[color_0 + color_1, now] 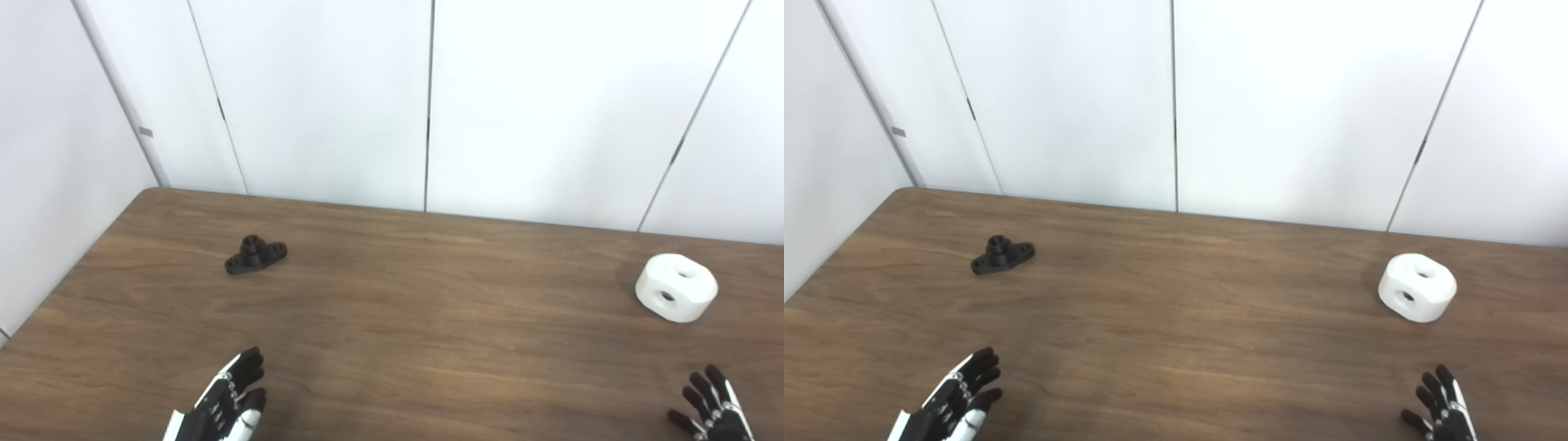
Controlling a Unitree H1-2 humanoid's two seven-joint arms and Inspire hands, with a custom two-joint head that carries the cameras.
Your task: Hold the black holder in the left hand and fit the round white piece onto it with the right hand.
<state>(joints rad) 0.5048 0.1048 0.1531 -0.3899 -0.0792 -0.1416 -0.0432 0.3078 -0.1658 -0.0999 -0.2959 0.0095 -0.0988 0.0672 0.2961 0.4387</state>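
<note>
Black holder (pixel 255 255) lies flat toward far-left corner of wooden table (pixel 392 318), post up. Round white piece (pixel 676 288) sits toward right edge (holes on top and side), well apart from holder. Your left hand (pixel 223 407) at near edge, fingers spread, empty. Your right hand (pixel 710 411) near right corner, likewise splayed, holding nothing.

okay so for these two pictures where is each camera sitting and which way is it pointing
Left eye view: on the head, looking down and forward over the wooden table toward the white wall panels; left robot hand and right robot hand show at the bottom edge.
Right eye view: beside it, slightly rightward, same aim; the same hands show.
Shared: black holder far left, round white piece far right, both hands open.
</note>
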